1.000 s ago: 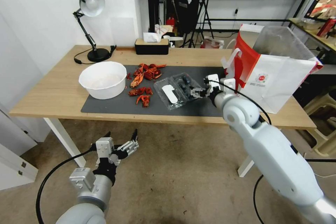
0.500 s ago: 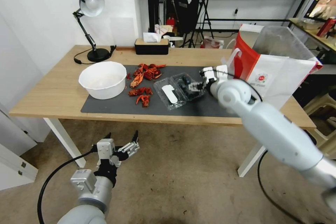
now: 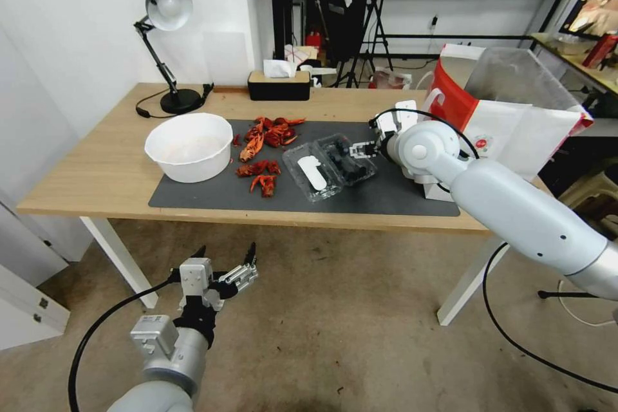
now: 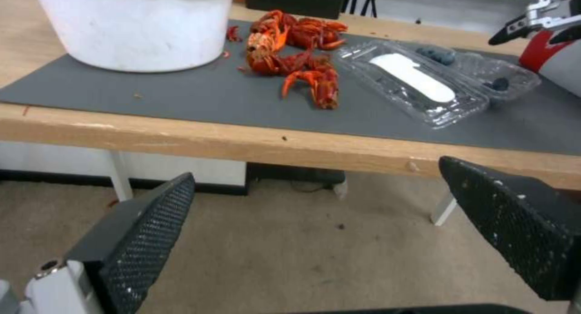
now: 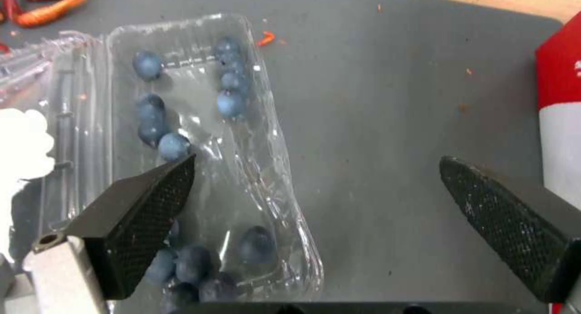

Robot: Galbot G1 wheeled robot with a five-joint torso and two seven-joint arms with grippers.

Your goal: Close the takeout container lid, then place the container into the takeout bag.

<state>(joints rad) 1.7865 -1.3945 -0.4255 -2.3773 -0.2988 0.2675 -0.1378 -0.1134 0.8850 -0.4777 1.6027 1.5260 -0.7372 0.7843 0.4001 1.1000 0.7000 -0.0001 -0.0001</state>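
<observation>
The takeout container [image 3: 351, 164] lies open on the grey mat [image 3: 212, 190], its clear tray holding dark blueberries [image 5: 230, 100]. Its lid [image 3: 312, 174], with a white oblong label, is folded flat toward the bowl side. My right gripper [image 3: 359, 149] hangs open just above the tray's bag-side edge. In the right wrist view one finger [image 5: 145, 209] is over the tray and the other [image 5: 514, 228] over bare mat. The takeout bag [image 3: 515, 122] stands open at the table's right end. My left gripper [image 3: 222, 269] is parked open below the table's front edge.
A white bowl [image 3: 190, 145] sits on the mat's left, with red crayfish shells [image 3: 264, 141] between it and the container. A desk lamp [image 3: 167, 45] and a tissue box [image 3: 279, 85] stand at the back. Stools and stands crowd the room behind and to the right.
My right arm has swung up and across, carrying its open gripper a little toward the back of the table. The left arm and the container have stayed put.
</observation>
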